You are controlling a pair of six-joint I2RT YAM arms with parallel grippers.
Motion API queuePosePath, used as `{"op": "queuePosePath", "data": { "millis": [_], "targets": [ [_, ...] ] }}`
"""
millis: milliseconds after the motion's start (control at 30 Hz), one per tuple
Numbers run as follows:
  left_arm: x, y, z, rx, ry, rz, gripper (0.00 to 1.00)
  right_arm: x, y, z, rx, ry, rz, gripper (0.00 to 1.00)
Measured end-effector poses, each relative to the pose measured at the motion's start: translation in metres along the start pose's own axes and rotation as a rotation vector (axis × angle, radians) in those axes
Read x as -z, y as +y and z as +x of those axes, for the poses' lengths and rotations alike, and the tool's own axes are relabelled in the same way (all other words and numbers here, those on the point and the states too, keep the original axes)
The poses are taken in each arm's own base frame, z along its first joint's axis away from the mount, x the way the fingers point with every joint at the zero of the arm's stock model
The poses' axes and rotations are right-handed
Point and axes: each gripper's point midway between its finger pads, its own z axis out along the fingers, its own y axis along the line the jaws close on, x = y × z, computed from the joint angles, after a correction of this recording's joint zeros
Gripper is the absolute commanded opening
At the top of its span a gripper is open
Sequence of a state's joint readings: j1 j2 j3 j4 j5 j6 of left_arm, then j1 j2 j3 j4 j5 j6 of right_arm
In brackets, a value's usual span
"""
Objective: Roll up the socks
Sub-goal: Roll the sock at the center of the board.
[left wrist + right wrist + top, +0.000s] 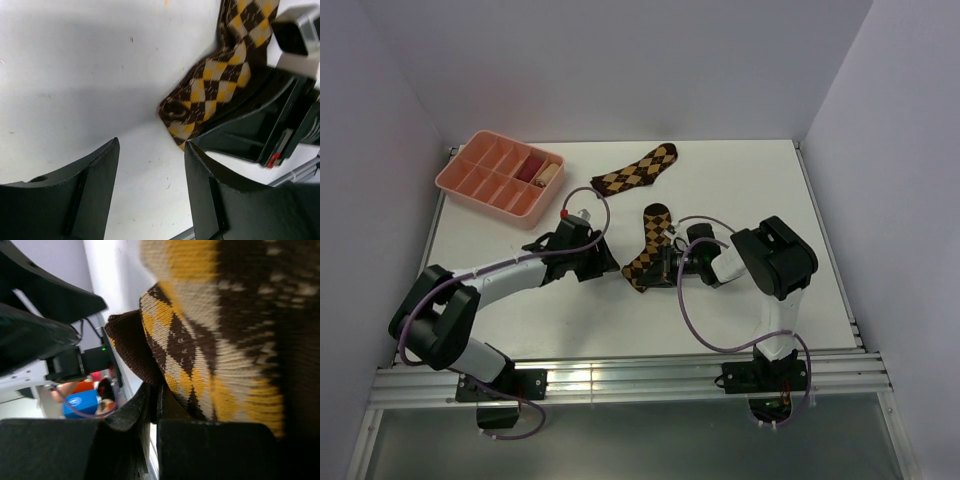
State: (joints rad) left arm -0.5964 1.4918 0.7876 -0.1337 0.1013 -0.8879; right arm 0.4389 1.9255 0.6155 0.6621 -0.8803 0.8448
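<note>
Two dark brown socks with tan-orange argyle diamonds lie on the white table. The far sock point(638, 170) lies flat, apart from both arms. The near sock point(648, 248) lies in the middle, its lower end curled over. My right gripper point(663, 268) sits at that lower end; in the right wrist view the gripper point(154, 395) is shut and pinches the sock's point(220, 340) brown edge. My left gripper point(610, 264) is open and empty just left of that end; in the left wrist view the gripper point(151, 142) stands over bare table, with the sock point(215, 85) ahead of its right finger.
A pink divided tray point(480, 185) stands at the back left with a reddish roll point(534, 166) and a beige roll point(551, 172) in it. White walls close the table on three sides. The right gripper's black body point(270, 130) is close to my left fingers.
</note>
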Motion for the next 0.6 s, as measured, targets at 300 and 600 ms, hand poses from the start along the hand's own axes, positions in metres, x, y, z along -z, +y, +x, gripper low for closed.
{"op": "queuePosePath", "data": {
  "millis": [300, 600],
  "targets": [
    [-0.017, -0.013, 0.012, -0.014, 0.02, 0.079, 0.57, 0.003, -0.002, 0.001, -0.057, 0.029, -0.023, 0.0],
    [-0.038, -0.005, 0.025, -0.016, 0.065, 0.054, 0.44, 0.004, -0.003, 0.0, -0.074, 0.041, -0.01, 0.0]
  ]
}}
